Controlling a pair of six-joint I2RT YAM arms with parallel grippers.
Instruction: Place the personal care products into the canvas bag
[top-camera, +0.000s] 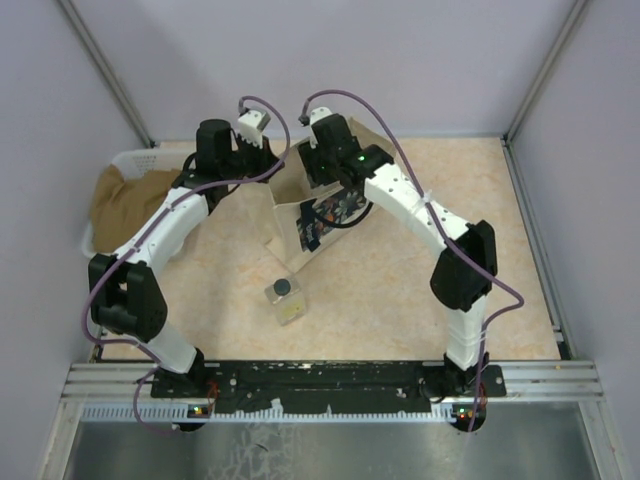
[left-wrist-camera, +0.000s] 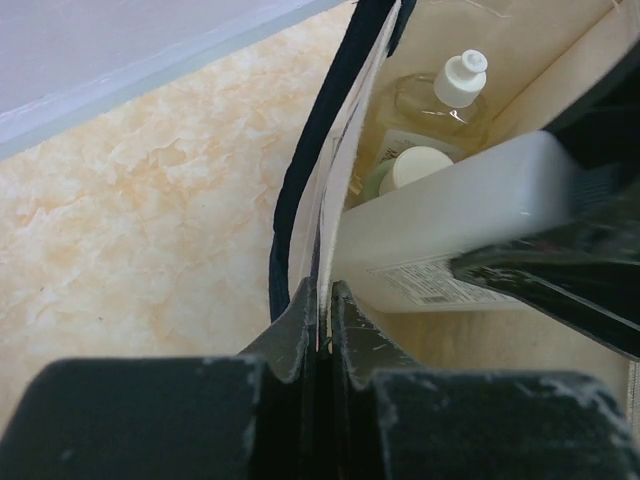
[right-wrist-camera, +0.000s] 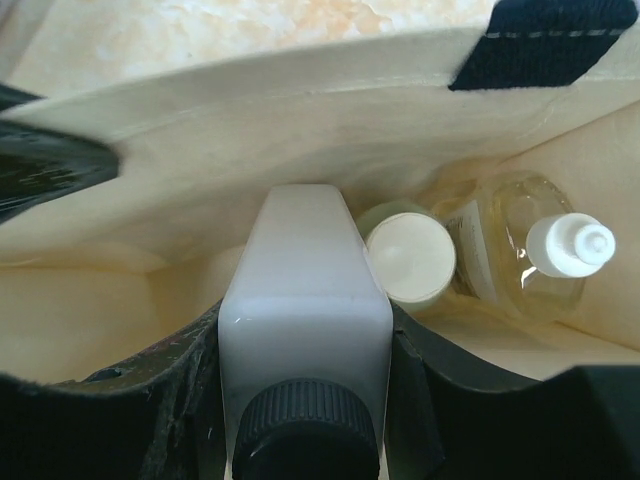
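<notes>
The canvas bag (top-camera: 300, 215) stands at the back centre, mouth held open. My left gripper (left-wrist-camera: 322, 300) is shut on the bag's rim (left-wrist-camera: 330, 180) beside its navy handle (left-wrist-camera: 310, 170). My right gripper (right-wrist-camera: 305, 340) is inside the bag, shut on the white rectangular bottle (right-wrist-camera: 305, 290) with a dark cap, which also shows in the left wrist view (left-wrist-camera: 450, 215). The olive-green bottle with cream cap (right-wrist-camera: 410, 260) and the amber clear bottle with white cap (right-wrist-camera: 530, 250) lie in the bag. The clear square bottle with black cap (top-camera: 285, 298) lies on the table in front.
A white plastic basket (top-camera: 125, 165) with brown cloth (top-camera: 130, 200) sits at the back left. Grey walls close in the table on three sides. The metal rail (top-camera: 330, 380) runs along the near edge.
</notes>
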